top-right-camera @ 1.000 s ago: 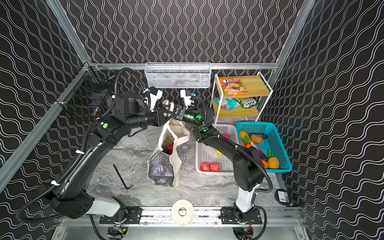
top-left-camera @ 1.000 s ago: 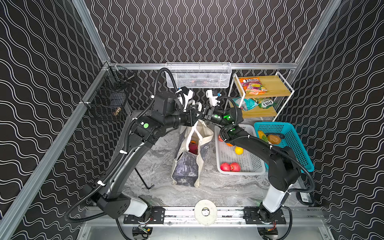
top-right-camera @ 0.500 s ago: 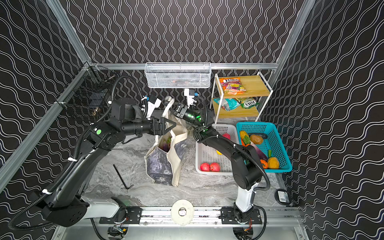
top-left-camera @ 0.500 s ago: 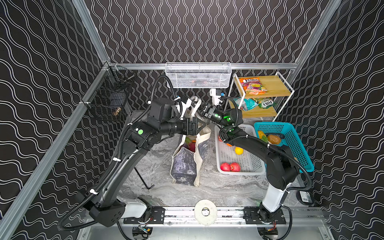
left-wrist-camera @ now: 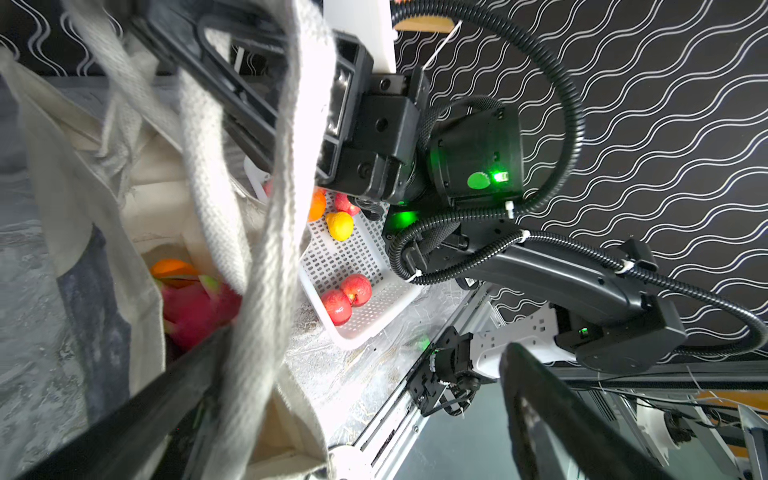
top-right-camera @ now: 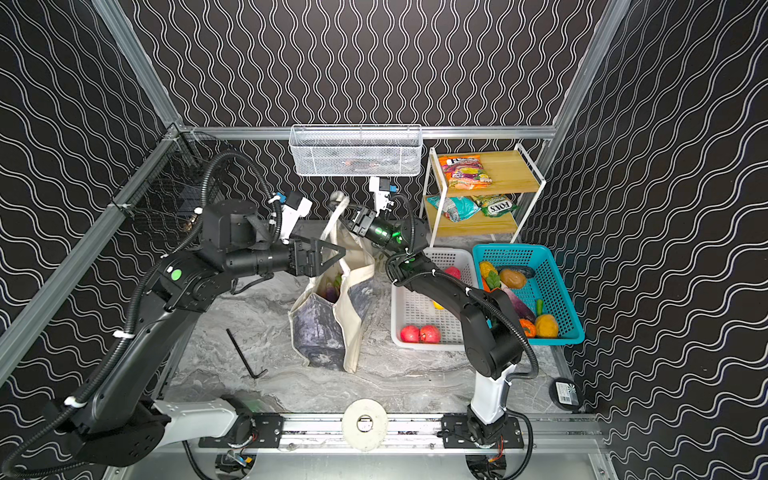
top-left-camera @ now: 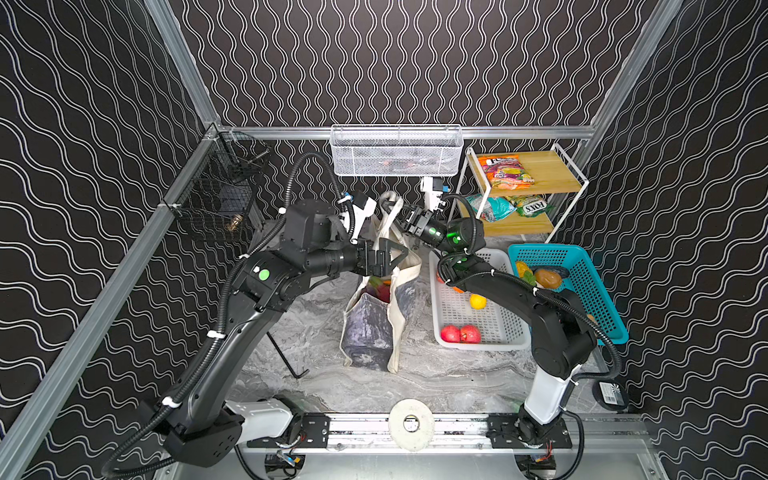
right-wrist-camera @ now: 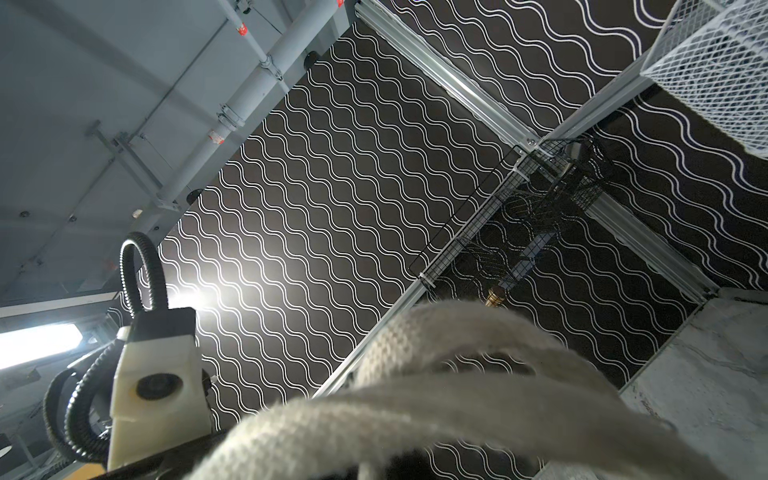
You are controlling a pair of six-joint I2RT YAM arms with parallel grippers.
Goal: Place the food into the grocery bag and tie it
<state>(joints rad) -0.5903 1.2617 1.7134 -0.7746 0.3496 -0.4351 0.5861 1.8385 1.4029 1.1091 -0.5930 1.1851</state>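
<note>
The cream grocery bag (top-left-camera: 370, 328) (top-right-camera: 320, 328) with its dark marbled panel stands mid-table. A pink dragon fruit (left-wrist-camera: 191, 307) and an orange (left-wrist-camera: 172, 268) lie inside it. My right gripper (top-left-camera: 390, 208) (top-right-camera: 347, 216) is shut on the bag's loop handles (right-wrist-camera: 415, 407) and holds them up above the bag; the straps hide its fingers in the right wrist view. My left gripper (top-left-camera: 395, 253) (top-right-camera: 332, 253) (left-wrist-camera: 361, 353) stands wide open by the bag's mouth, near the right gripper. A handle strap (left-wrist-camera: 257, 208) hangs against one of its fingers (left-wrist-camera: 145, 407), ungripped.
A white perforated basket (top-left-camera: 478, 347) right of the bag holds two red apples (top-left-camera: 459, 333) and a lemon (top-left-camera: 478, 301). A teal basket (top-left-camera: 582, 266) with produce sits beyond it. Snack packets (top-left-camera: 505, 170) lie on the wooden shelf rack (top-left-camera: 548, 170). A black hex key (top-left-camera: 286, 357) lies left of the bag.
My left gripper has opened, let go of the handle and drawn back a little. The right gripper stays shut on the handles.
</note>
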